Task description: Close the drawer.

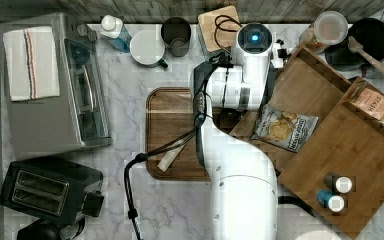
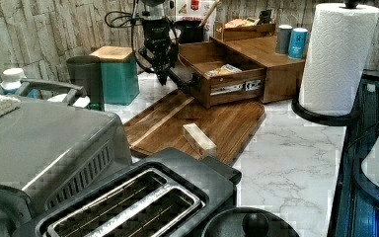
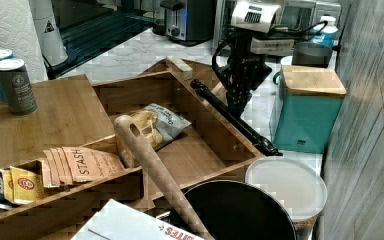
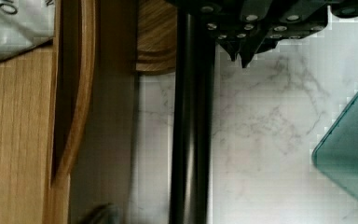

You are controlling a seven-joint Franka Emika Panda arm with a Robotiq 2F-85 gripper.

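The bamboo drawer (image 1: 307, 82) (image 3: 200, 150) stands pulled out of its cabinet, with a bag of chips (image 1: 283, 129) (image 3: 156, 124) lying inside. A black bar handle (image 4: 193, 121) (image 3: 230, 117) (image 2: 185, 81) runs along its front wall. My gripper (image 4: 240, 55) (image 3: 238, 106) (image 2: 164, 78) hangs just outside this handle, over the marble counter, pointing down. Its fingers are shut with nothing between them, close beside the bar. In the top view the arm's wrist hides the fingers.
A darker round-cornered tray (image 1: 170, 125) with a wooden block (image 1: 172, 158) lies by the drawer front. A teal canister (image 3: 307, 107) (image 4: 354, 154) stands close behind the gripper. Two cans (image 1: 336, 192) sit on the cabinet top (image 1: 350, 145). A toaster oven (image 1: 55, 85) is further away.
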